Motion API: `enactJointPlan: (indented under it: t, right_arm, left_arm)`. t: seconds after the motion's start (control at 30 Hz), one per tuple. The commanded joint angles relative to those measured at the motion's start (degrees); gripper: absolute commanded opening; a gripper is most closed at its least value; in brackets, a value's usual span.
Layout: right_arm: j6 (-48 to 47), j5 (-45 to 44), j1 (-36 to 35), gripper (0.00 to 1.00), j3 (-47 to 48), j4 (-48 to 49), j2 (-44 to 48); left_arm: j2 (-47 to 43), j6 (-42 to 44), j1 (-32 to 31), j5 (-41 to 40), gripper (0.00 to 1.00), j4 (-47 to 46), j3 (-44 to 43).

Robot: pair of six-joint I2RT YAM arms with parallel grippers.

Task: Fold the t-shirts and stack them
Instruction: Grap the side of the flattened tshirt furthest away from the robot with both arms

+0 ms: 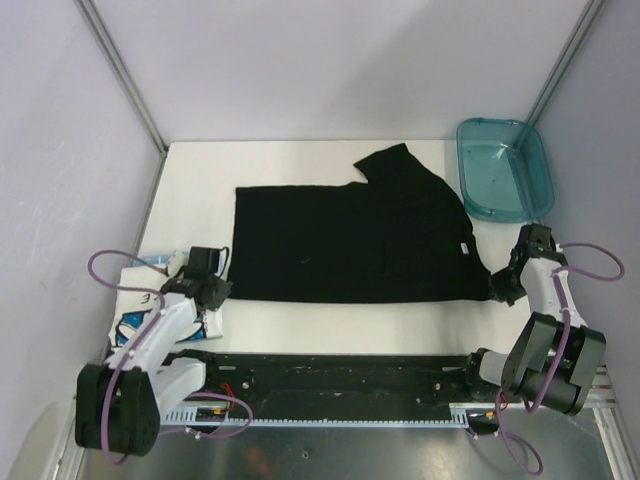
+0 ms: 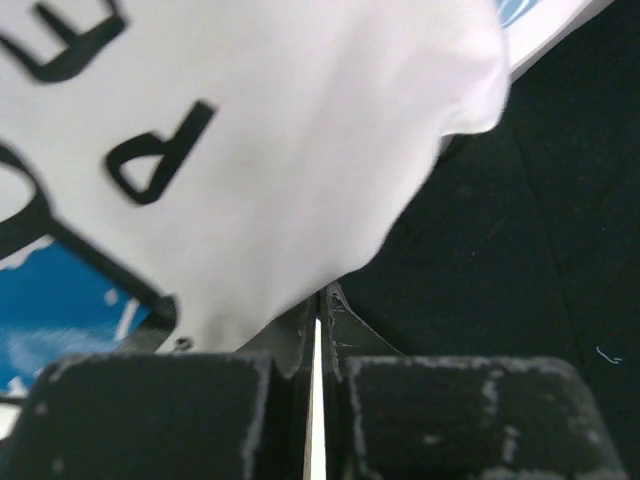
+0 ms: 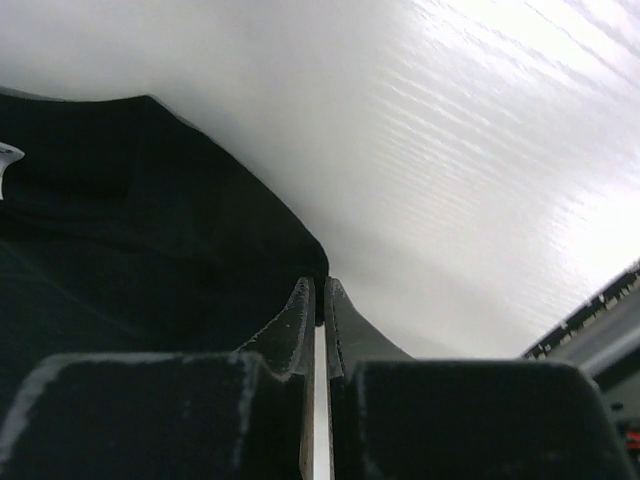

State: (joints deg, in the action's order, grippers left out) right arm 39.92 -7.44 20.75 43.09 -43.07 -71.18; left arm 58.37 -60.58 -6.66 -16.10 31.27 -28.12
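Note:
The black t-shirt (image 1: 350,240) lies spread flat across the middle of the table, one sleeve pointing to the back. My right gripper (image 1: 497,287) is shut on its near right corner; in the right wrist view the black cloth (image 3: 120,250) runs in between the closed tips (image 3: 322,283). The white t-shirt (image 1: 135,278), with black letters and blue print, lies folded flat at the near left under my left arm. My left gripper (image 1: 215,289) sits by the black shirt's near left corner, shut (image 2: 322,292). White cloth (image 2: 280,130) lies under its left finger; the black shirt's corner is held between the tips.
A teal translucent bin (image 1: 505,168) stands at the back right corner of the table. A black rail (image 1: 340,375) runs along the near edge between the arm bases. Grey walls close in the table's left, back and right sides.

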Motion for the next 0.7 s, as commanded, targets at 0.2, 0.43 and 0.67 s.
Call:
enactJointPlan:
  t: [0.2,0.43,0.67]
  right_arm:
    - [6.69,-2.44,0.91,0.00,0.06,-13.02,3.38]
    - [6.35,1.74,1.59,0.15,0.06,-16.58,3.36]
    - [0.45,6.06,1.66,0.61,4.06,-15.94,6.69]
  left_arm:
    - [-10.13,-5.98,1.30,-7.71,0.00,14.02,2.15]
    - [-13.86,-7.60,1.90,-6.97,0.00,18.00,2.53]
    - [-15.66,-2.13,1.59,-1.39,0.47,18.13,-2.90]
